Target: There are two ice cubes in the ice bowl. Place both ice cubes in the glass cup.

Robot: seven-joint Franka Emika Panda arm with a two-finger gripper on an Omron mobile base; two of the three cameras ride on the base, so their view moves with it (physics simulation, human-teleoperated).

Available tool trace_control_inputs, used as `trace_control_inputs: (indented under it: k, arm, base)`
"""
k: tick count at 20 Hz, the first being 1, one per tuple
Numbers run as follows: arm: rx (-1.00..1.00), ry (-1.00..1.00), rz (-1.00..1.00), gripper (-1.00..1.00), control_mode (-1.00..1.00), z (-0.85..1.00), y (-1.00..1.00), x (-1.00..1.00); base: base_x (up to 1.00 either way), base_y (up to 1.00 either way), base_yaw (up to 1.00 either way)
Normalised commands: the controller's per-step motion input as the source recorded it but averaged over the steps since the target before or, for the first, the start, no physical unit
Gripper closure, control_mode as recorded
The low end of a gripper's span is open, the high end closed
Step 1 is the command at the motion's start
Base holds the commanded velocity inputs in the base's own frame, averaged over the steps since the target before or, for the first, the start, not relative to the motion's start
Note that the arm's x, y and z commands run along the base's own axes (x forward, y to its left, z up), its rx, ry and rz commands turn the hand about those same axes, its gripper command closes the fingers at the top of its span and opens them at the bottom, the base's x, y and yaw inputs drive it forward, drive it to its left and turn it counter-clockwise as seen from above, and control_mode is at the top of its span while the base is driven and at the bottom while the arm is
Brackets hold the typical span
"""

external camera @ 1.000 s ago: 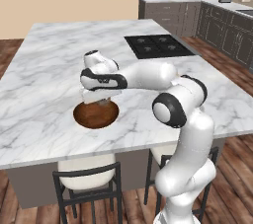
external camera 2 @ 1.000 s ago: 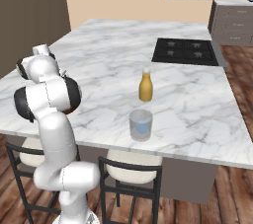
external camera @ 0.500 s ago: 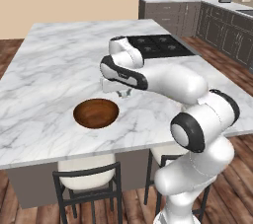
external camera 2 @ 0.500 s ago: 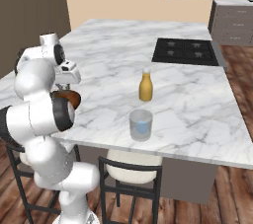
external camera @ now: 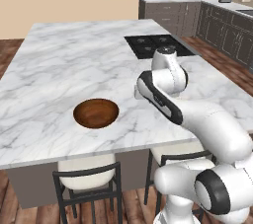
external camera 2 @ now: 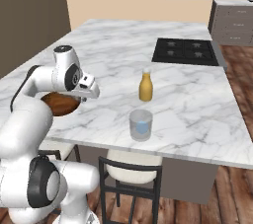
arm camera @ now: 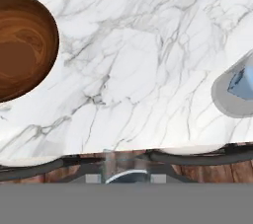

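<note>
Hand view looks down on the white marbled worktop (arm camera: 143, 60), with the fingers (arm camera: 93, 178) low in the picture over its near edge. They are closed on a small, pale, see-through ice cube (arm camera: 114, 163), faint against the dark floor beneath. The other ice cube (arm camera: 243, 82), a clearer blue, lies inside the glass cup (arm camera: 225, 100) at the right edge of this view. The brown wooden bowl (arm camera: 20, 45) sits at the left, its grained inside bare.

From the right base view, the short clear cup (external camera 2: 141, 124) stands near the front edge of the worktop with the blue cube (external camera 2: 142, 128) at its bottom. An orange-yellow bottle (external camera 2: 145, 85) is upright just behind it, apart from it. The bowl (external camera 2: 62, 103) is partly hidden behind the white arm (external camera 2: 49, 77), well to the left of the cup.

In the left base view the bowl (external camera: 96, 113) lies open and uncovered, with the arm (external camera: 163, 90) to its right.

One second ago the hand hung right over the bowl; half a second ago it had lifted clear. Now it has swung further toward the cup. Bowl, cup and bottle have not shifted.
</note>
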Motion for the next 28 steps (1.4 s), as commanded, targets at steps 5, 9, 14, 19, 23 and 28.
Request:
trace_control_inputs:
  k: [5,9,14,19,23,28]
  arm:
    - [0.21,0.00,-0.02,1.00,-1.00,0.38,-0.89,0.00]
    - [0.00,0.00,-0.01,1.00,-1.00,0.00,0.00,0.02]
    - [-0.01,0.09,0.00,1.00,-1.00,0.00,-0.22,0.25]
    - [-0.16,0.15,0.00,1.00,-1.00,-0.02,-0.23,0.04]
    - [-0.16,0.07,-0.02,1.00,-1.00,0.00,-0.28,0.00]
    - [-0.05,0.05,-0.01,1.00,-1.00,-0.04,-0.58,0.00]
  base:
    - [0.00,0.00,0.00]
    - [0.00,0.00,0.00]
    - [0.00,0.00,0.00]
    - [0.00,0.00,0.00]
    - [0.00,0.00,0.00]
    - [0.00,0.00,0.00]
